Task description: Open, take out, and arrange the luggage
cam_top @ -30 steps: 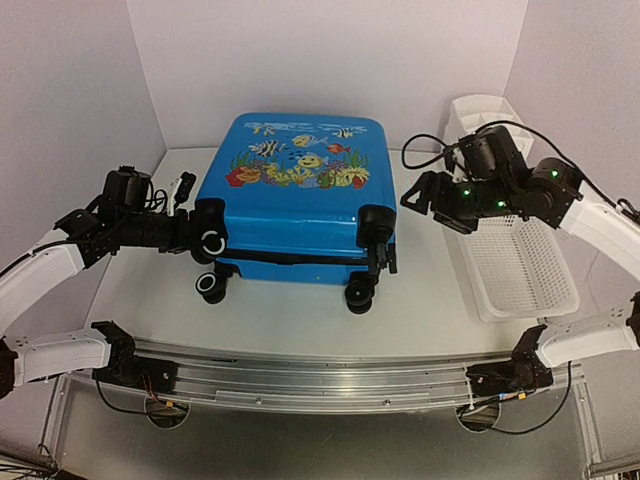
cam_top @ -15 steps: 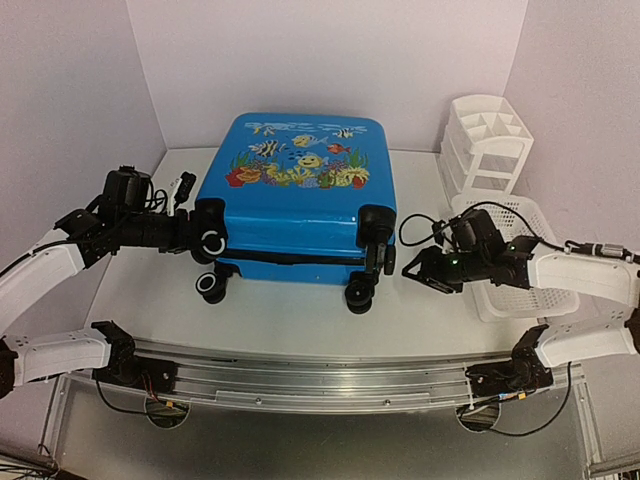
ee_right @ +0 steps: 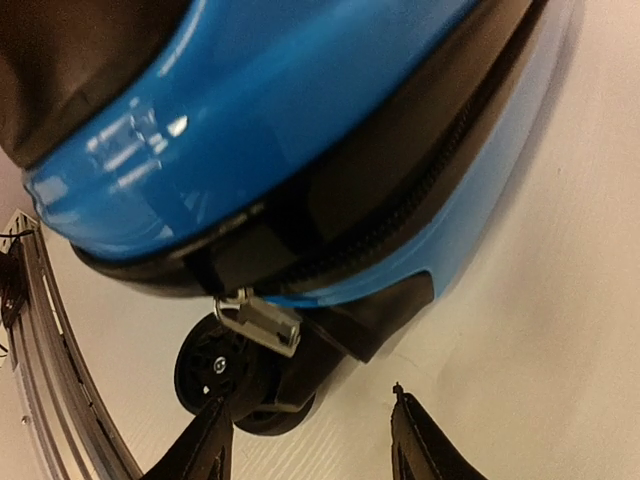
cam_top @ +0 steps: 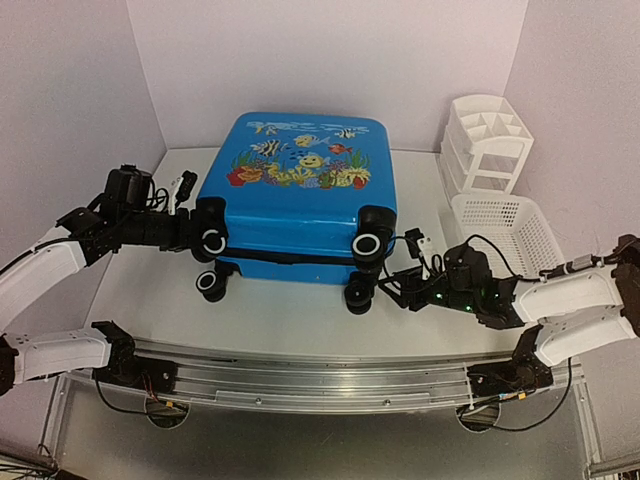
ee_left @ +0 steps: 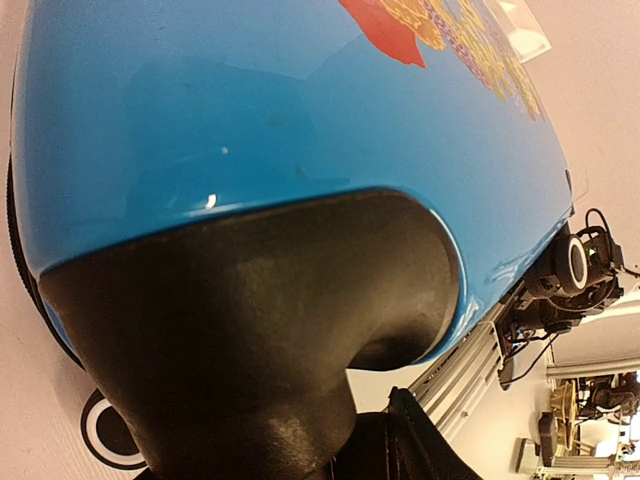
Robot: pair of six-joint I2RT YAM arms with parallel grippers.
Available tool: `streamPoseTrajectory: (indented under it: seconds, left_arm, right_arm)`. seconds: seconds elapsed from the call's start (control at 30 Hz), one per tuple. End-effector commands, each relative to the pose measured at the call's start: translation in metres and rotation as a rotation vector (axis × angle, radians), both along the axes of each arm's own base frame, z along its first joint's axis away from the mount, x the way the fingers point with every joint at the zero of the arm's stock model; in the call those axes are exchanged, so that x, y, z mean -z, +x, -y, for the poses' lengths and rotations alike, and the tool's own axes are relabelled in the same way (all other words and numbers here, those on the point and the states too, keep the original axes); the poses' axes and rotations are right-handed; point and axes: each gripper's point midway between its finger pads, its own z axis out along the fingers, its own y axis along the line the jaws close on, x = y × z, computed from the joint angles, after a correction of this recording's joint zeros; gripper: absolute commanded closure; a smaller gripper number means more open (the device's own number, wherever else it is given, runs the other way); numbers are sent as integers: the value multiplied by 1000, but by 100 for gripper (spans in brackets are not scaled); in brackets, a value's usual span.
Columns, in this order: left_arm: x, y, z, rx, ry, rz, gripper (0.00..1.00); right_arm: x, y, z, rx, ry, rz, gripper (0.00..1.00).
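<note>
The luggage [cam_top: 290,190] lies flat on the white tabletop [cam_top: 150,295], with pale lilac walls [cam_top: 300,50] around it. The left tool [cam_top: 203,240] clamps its near-left corner. The right tool [cam_top: 388,290], narrowly parted and empty, sits by its near-right corner.

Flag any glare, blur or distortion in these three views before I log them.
Top external: even light, sharp, soft shadow under the luggage, wide-angle bowing of the front rail. Left wrist: luggage fills the frame, small glare specks on the blue, black wheel housing looming close. Right wrist: streaky highlights on the blue at upper left, zip pull blurred by motion.
</note>
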Motion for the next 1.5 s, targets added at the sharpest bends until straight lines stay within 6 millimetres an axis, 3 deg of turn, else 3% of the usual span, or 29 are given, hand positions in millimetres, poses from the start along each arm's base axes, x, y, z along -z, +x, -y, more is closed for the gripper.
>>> streamPoseTrajectory:
  seconds: [0.0,0.27,0.57,0.77,0.9,1.17,1.3,1.47]
  left_arm:
    - [-78,10,31,190,-113,372,100]
    - [-79,11,30,186,-101,381,100]
    - [-75,11,29,186,-101,376,100]
    - [-77,11,29,187,-103,384,100]
    - [-76,9,29,187,-101,382,100]
    - [-77,10,28,181,-100,387,100]
    - [-82,13,31,177,-123,389,100]
    - [-85,12,34,186,-148,371,100]
  right_arm:
    - [-32,16,-16,-10,81,217,53]
    - [-41,33,-24,63,136,318,65]
    - [-75,30,-33,101,209,383,79]
    - [-68,39,-31,165,203,352,98]
    - [-72,39,-34,163,220,347,100]
    - [-62,22,-48,116,203,285,100]
    - [-69,-5,-73,67,154,372,100]
    - [-85,-16,-105,84,140,446,100]
